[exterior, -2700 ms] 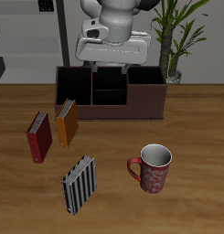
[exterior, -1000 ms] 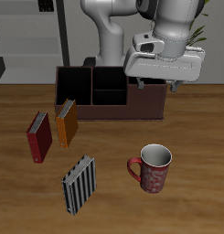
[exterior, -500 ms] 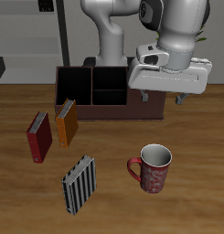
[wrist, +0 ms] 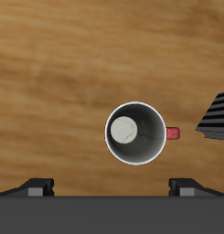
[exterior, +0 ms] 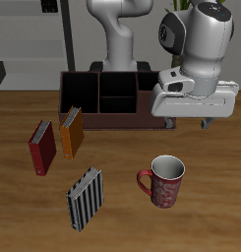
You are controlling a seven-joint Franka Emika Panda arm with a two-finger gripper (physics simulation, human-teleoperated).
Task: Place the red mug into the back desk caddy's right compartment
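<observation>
Your fingers (exterior: 189,124) hang spread wide, holding nothing, above the red mug (exterior: 164,182), which stands upright on bare worktop (exterior: 210,212) near the front edge, well apart from the back desk caddy (exterior: 100,98).

Red mug (wrist: 136,132): seen from straight above, upright on the wooden table (wrist: 58,73); round pale rim, grey-white inside, short red handle poking out sideways.
Striped book (wrist: 215,119): black-and-white, partly cut off at the frame edge, near the handle but apart from it.
Gripper (wrist: 112,186): two dark fingertips (wrist: 37,186) spread wide, clear of the mug.
</observation>
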